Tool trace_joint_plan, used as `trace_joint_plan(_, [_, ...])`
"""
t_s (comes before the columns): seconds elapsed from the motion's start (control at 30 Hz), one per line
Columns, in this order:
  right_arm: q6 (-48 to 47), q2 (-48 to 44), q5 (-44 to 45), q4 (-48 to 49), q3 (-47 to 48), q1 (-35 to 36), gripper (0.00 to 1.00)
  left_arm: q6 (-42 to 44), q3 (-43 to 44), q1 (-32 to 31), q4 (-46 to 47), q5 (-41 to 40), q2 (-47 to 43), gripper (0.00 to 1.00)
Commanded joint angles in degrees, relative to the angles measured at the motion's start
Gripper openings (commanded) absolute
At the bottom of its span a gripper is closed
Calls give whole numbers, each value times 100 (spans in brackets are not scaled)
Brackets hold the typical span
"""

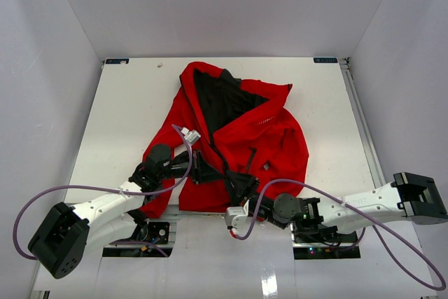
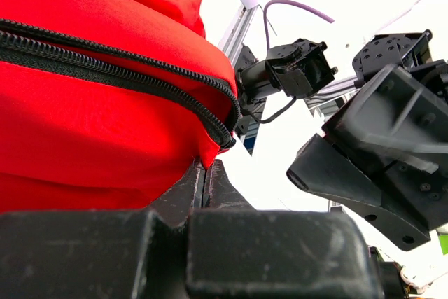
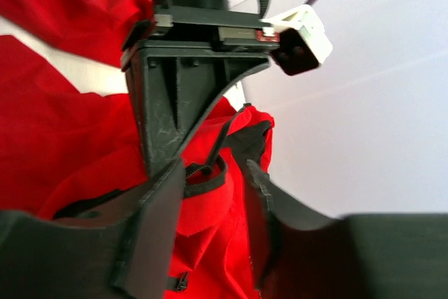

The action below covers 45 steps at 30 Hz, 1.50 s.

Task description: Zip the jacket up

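The red jacket [image 1: 269, 138] lies spread on the white table [image 1: 126, 103], its top open on the black lining [image 1: 217, 99]. Its dark front zipper [image 1: 222, 159] runs down to the near hem. My left gripper [image 1: 208, 171] is shut on the red hem fabric [image 2: 84, 131] just below the zipper's lower end [image 2: 222, 127]; its fingers [image 2: 189, 187] are pressed together. My right gripper [image 1: 243, 185] is open; in the right wrist view [image 3: 210, 169] its fingers straddle the zipper end [image 3: 203, 174] and the hem [image 3: 63, 145], close under the left gripper's body [image 3: 185, 68].
Purple cables [image 1: 84, 188] loop off both arms near the table's front edge. A metal rail [image 1: 360, 117] runs along the table's right side. White walls close in the table on three sides. The right arm [image 2: 378, 145] fills the right of the left wrist view.
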Motion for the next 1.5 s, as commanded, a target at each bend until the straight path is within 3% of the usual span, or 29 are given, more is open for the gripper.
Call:
trace_joint_plan(0.0, [119, -275, -10, -391, -173, -5, 52, -81, 100, -12, 150, 141, -173, 0])
trace_joint_plan(0.07, [22, -227, 2, -450, -214, -9, 54, -125, 117, -12, 199, 170, -144, 0])
trace_joint_plan(0.27, [-563, 20, 272, -382, -336, -9, 50, -361, 74, -3, 487, 362, -73, 0])
trace_joint_plan(0.43, [-949, 154, 481, -53, -448, -16, 56, -583, 56, 30, 588, 491, -80, 0])
trace_joint_plan(0.7, [-1881, 903, 797, 1574, -646, -9, 58, -780, 17, 50, 640, 619, -70, 0])
trace_joint_plan(1.27, [-2282, 1248, 671, 2917, -732, 62, 56, -906, -49, 76, 788, 645, 14, 0])
trace_joint_plan(1.47, [-2277, 1238, 630, 3046, -778, 88, 49, -883, -60, 85, 763, 637, -27, 0])
